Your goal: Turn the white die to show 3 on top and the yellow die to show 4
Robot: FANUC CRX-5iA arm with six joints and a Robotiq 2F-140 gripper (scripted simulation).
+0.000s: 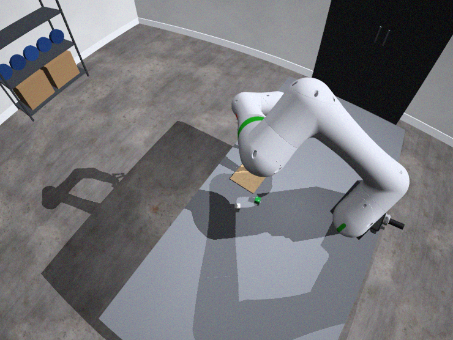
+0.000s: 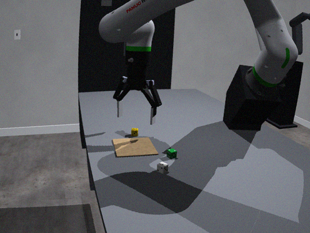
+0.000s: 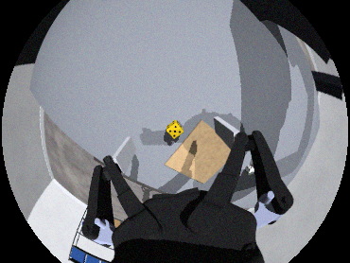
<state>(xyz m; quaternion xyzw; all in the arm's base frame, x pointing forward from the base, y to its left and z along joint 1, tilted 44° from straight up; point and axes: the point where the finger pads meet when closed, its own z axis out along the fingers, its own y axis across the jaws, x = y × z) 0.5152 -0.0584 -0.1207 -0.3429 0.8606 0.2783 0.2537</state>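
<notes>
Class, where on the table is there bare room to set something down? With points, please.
Right of the green die (image 1: 258, 200) (image 2: 171, 153), toward the arm's black pedestal (image 2: 243, 112). It is crowded around the mat (image 1: 248, 180) (image 2: 134, 147) (image 3: 201, 153), under the open gripper (image 2: 134, 120) (image 3: 172, 134).

This looks like a robotics lab or a plain workshop room: a white jointed arm (image 1: 340, 135) (image 2: 159, 7) is mounted at a broad grey counter (image 1: 153, 292) (image 2: 141, 227) (image 3: 142, 61). Around it are mottled, concrete-like flooring (image 1: 120, 84) (image 2: 25, 169) (image 3: 71, 151), bare pale walls (image 1: 226, 32) (image 2: 31, 76), and metal shelving (image 1: 67, 30) with blue round items (image 1: 43, 44) and brown boxes, perhaps cardboard (image 1: 34, 89). A tall black double-handled cabinet or door (image 1: 366, 73) (image 2: 99, 46) stands at the wall, though the dim view leaves which unclear.
</notes>
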